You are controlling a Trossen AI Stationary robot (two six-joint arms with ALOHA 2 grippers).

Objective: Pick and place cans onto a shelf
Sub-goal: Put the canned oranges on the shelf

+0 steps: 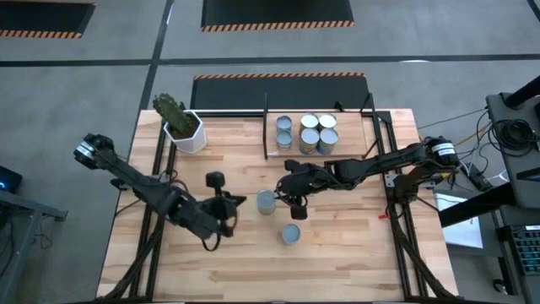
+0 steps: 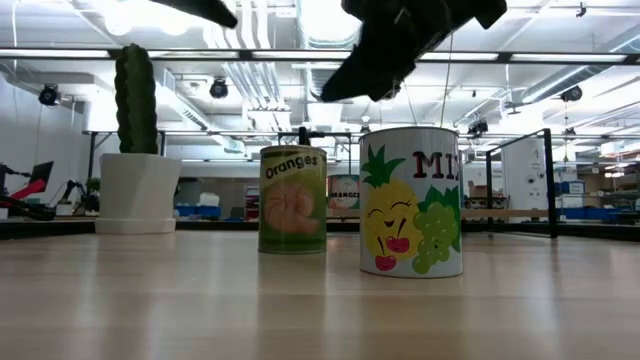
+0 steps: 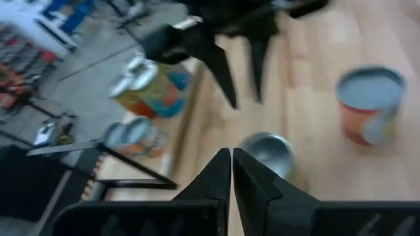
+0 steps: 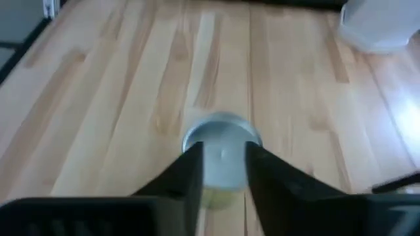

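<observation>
Two cans stand upright on the tabletop: a green-labelled one marked Oranges [image 2: 293,200], also seen from above [image 1: 267,201], and a fruit-picture can [image 2: 412,200] nearer the front edge [image 1: 291,234]. Several more cans [image 1: 305,133] stand on the shelf [image 1: 371,127] at the far side. My right gripper [image 4: 223,157] hangs open by a narrow gap above and just right of the Oranges can, whose silver top [image 4: 222,147] shows beyond the fingers, untouched. My left gripper [image 3: 232,164] is shut and holds nothing, raised just left of that can [image 1: 243,201].
A white hexagonal pot with a cactus [image 1: 181,127] stands at the far left of the table. The shelf's black posts [image 1: 267,127] rise at the far side. Bare wood lies along the near edge [image 1: 253,270].
</observation>
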